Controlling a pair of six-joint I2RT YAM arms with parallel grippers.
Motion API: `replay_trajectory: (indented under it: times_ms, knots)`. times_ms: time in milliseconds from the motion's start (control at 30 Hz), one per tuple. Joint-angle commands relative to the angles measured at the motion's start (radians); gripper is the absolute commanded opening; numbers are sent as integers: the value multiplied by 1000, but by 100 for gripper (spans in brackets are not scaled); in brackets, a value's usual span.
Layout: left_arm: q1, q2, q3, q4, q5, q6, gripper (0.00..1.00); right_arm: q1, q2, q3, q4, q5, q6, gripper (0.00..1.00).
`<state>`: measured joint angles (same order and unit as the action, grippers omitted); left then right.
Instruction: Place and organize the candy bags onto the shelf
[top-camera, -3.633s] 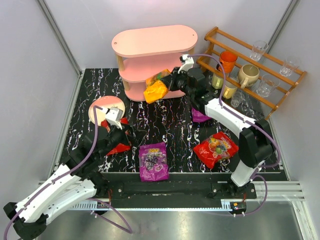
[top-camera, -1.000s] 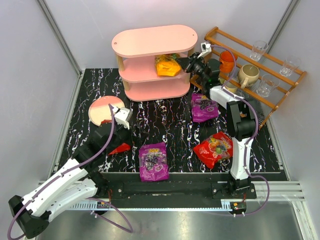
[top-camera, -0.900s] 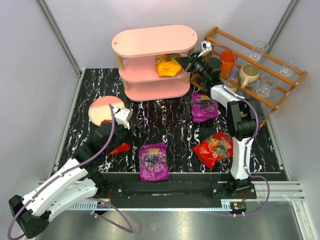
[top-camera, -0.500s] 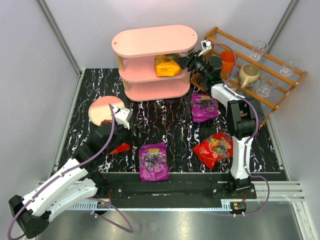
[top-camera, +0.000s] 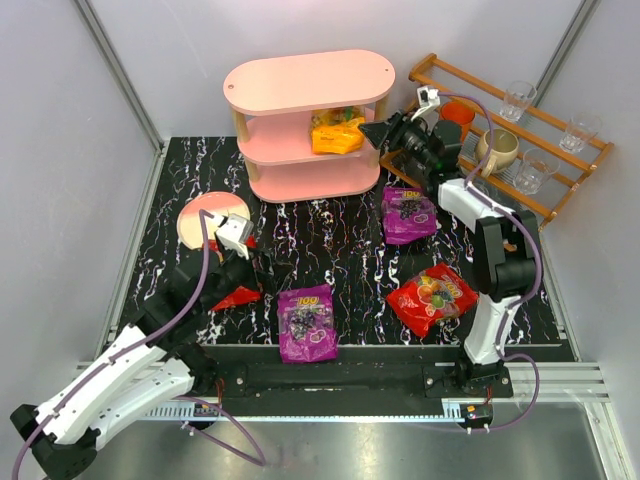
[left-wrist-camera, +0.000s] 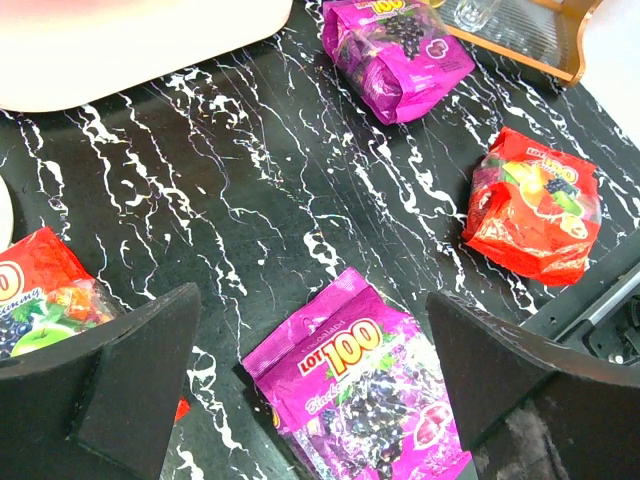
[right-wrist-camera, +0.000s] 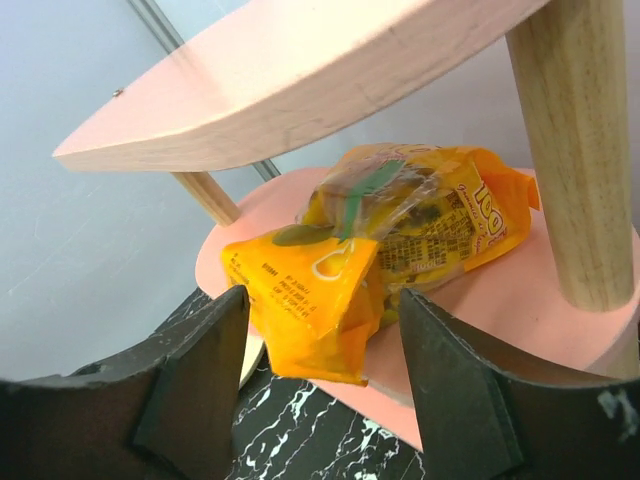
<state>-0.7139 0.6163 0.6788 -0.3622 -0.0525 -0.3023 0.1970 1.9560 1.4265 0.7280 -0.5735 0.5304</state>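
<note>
Orange bag (top-camera: 337, 133) lies on shelf (top-camera: 300, 85) middle tier. Right hand (top-camera: 380, 131) wide, empty, now pulled back from it. Left hand (left-wrist-camera: 310, 300) wide, empty, above tabletop (top-camera: 330, 240) with other bags (top-camera: 308, 322).

- Robot test cell in a lab, not a home or a shop.
- Boxed in by plain pale wall panels (top-camera: 60, 150) on bare metal struts (top-camera: 118, 75).
- Fitted with a left arm (top-camera: 120, 380) and right arm (top-camera: 500, 265) bolted to a metal rail (top-camera: 330, 385) along the near edge of the black marbled surface (top-camera: 330, 235), purple cables (top-camera: 203, 265) looping loose.
- Dressed with props: pink shelf (top-camera: 300, 80), wooden rack (top-camera: 480, 160) of cups at the far right corner, candy bags (top-camera: 308, 322) scattered.
</note>
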Motion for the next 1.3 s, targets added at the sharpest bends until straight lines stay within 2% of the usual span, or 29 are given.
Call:
replay_trajectory:
  times_ms: [0, 67, 133, 200, 367, 400, 467, 633, 767, 867, 1267]
  knots:
    - [5, -35, 48, 2, -1, -23, 99, -4, -150, -69, -47, 73, -46, 71]
    - [5, -47, 50, -18, -7, -32, 99, -5, -232, -158, -99, 116, -38, 71]
    - [5, -59, 51, -30, -9, -40, 99, -4, -332, -268, -146, 229, -20, 71]
    - [4, -67, 45, -41, -4, -55, 99, -4, -400, -336, -266, 361, 17, 72]
    - [4, -89, 28, -50, 17, -84, 99, -4, -609, -532, -568, 613, 52, 85]
    - [5, -93, 27, -52, 19, -89, 99, -5, -637, -560, -587, 683, 43, 86]
    - [5, -99, 24, -52, 26, -96, 99, -7, -687, -626, -607, 730, 2, 93]
    - [4, -92, 25, -52, 42, -100, 99, -44, -628, -630, -645, 712, -53, 98]
    - [4, -87, 33, -58, 49, -97, 99, -113, -574, -661, -566, 600, -35, 98]
    - [4, -96, 28, -61, 48, -98, 99, -130, -543, -678, -498, 575, -50, 98]
    - [4, -128, 15, -81, 43, -104, 99, -159, -370, -670, -441, 485, -20, 96]
